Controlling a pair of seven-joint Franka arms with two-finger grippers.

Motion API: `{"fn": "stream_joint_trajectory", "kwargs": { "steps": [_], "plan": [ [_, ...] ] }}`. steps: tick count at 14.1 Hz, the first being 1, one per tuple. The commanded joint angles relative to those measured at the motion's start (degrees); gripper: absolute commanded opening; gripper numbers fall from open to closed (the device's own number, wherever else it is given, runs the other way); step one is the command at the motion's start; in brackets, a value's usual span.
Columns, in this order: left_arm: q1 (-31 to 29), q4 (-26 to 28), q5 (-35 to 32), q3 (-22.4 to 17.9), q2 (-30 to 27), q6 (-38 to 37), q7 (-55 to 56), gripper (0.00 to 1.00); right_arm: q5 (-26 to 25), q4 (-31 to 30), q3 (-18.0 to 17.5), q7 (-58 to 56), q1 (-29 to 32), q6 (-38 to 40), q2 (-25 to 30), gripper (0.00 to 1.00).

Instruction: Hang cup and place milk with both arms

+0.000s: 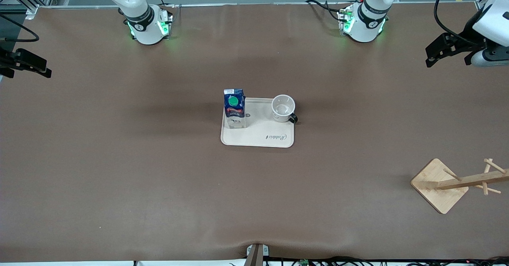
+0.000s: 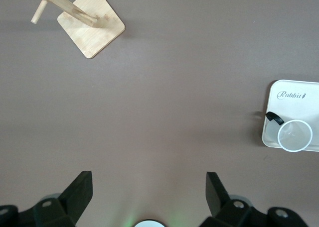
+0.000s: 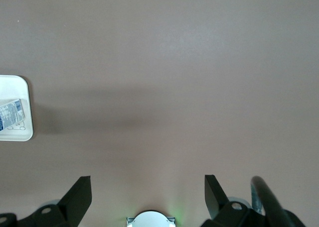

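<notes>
Tray [image 1: 258,138] at mid-table, where you see the milk [image 1: 234,107] upright toward the right arm's end and the cup [image 1: 283,108] toward the left arm's end, with the left gripper [image 2: 149,197] and right gripper [image 3: 148,199] both spread open, empty, above bare table [image 1: 119,158].

Both white jointed arms wait, raised high at the table's ends. The left arm's black two-finger gripper [image 2: 147,194] hangs with fingers spread wide. The right arm's black two-finger gripper [image 3: 148,197] gapes too.
</notes>
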State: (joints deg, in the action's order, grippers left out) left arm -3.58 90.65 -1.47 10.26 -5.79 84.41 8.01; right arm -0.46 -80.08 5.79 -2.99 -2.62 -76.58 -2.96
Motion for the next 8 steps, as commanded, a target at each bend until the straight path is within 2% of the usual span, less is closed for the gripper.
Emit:
{"fn": "stream_joint_trajectory", "kwargs": {
  "steps": [1, 6, 8],
  "plan": [
    [-0.12, -1.27, 1.20, -0.06, 0.34, -0.65, 0.61, 1.00, 1.25, 1.32, 0.10, 0.79, 0.51, -0.23, -0.03, 1.00],
    [-0.12, -1.97, 2.16, -0.15, 1.22, -0.56, 1.56, 1.00, 1.25, 1.85, 0.01, 0.53, 0.60, -0.23, -0.03, 1.00],
    [0.32, -0.84, 2.34, 0.46, 1.22, -0.65, 7.08, 1.00, 1.25, 2.38, 0.10, 0.53, 0.60, -0.15, -0.12, 1.00]
  ]
}}
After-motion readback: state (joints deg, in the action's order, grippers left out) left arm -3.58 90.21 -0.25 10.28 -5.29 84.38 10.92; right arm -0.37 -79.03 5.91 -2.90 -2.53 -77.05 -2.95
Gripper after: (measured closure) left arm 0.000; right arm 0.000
